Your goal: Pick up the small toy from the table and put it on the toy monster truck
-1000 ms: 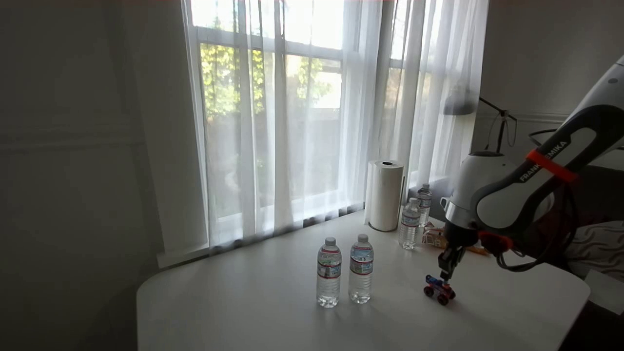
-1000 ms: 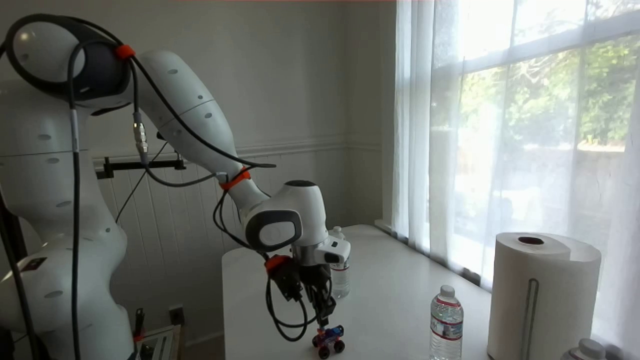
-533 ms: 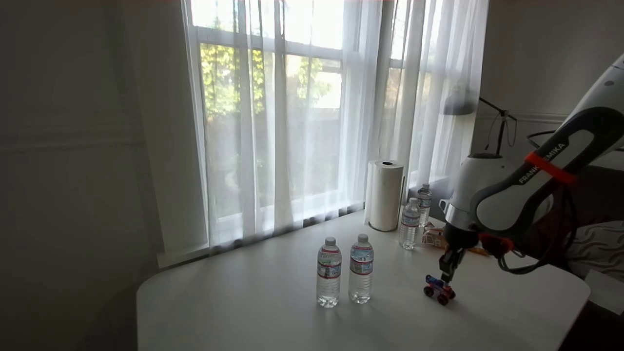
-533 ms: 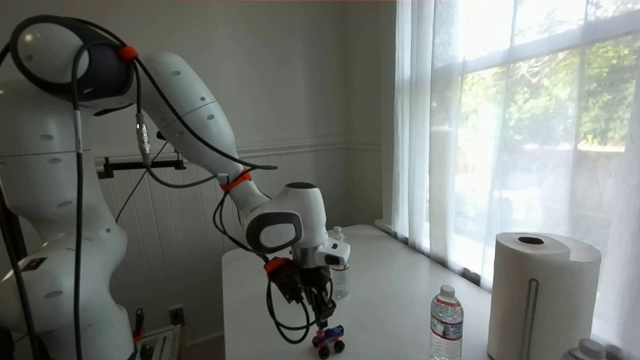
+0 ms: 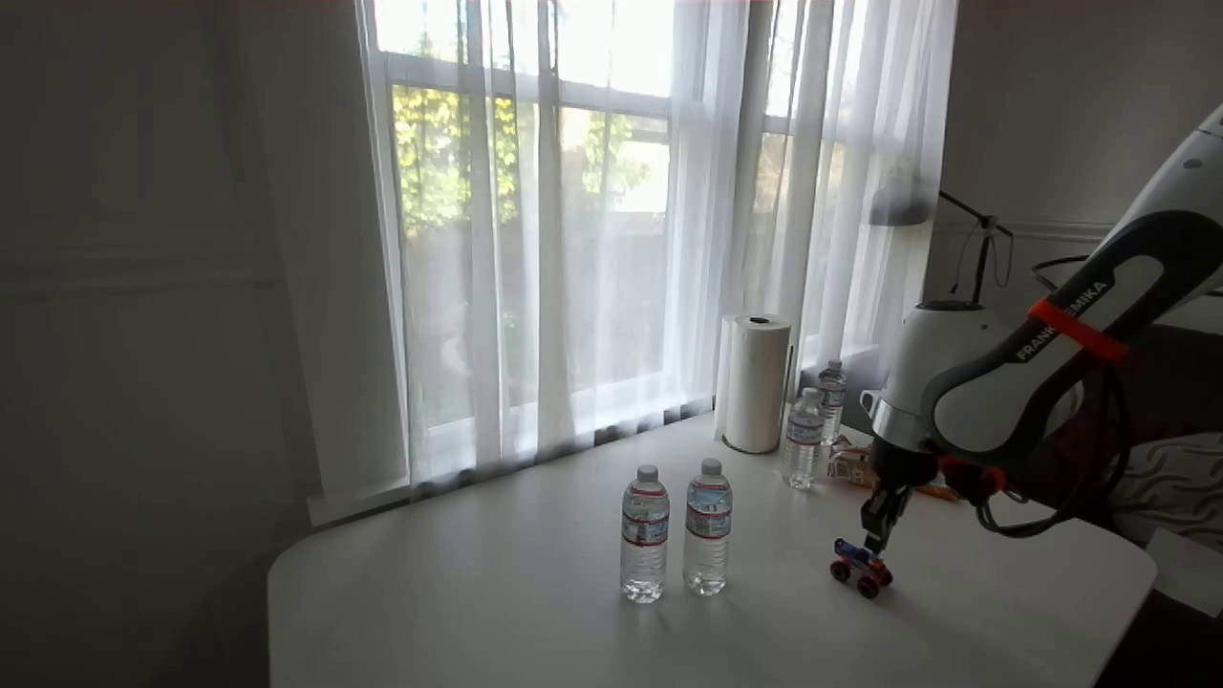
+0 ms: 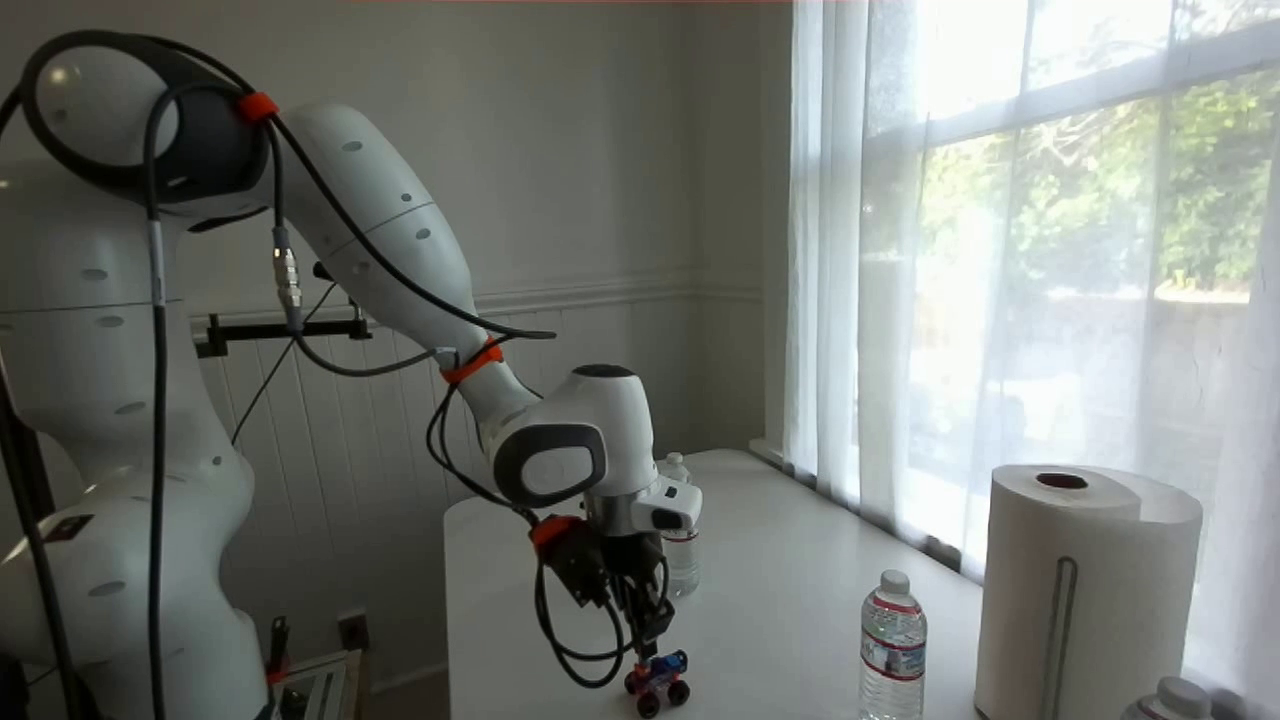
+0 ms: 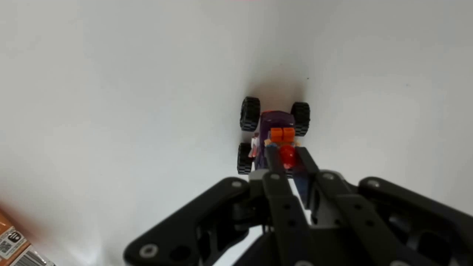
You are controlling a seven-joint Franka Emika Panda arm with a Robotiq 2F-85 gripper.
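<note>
The toy monster truck (image 7: 275,120) has a dark purple body, orange-red touches and black wheels. It stands upright on the white table, also in both exterior views (image 5: 863,571) (image 6: 658,686). The small toy (image 7: 282,133) is a tiny figure with a red head and orange legs. My gripper (image 7: 287,152) is shut on its red head, one finger on each side. The fingertips are right above the truck's body in both exterior views (image 5: 873,548) (image 6: 645,652). The toy is over the truck's top; I cannot tell whether its whole underside touches it.
Two water bottles (image 5: 645,535) (image 5: 708,528) stand beside the truck on the table (image 5: 516,592). Two more bottles (image 5: 803,440) (image 5: 831,401), a paper towel roll (image 5: 755,382) and an orange packet (image 5: 850,463) are farther back. The packet also shows in the wrist view (image 7: 14,240).
My gripper has sunk slightly toward the truck since one second ago, with almost no movement in the last half second. The truck has not moved.
</note>
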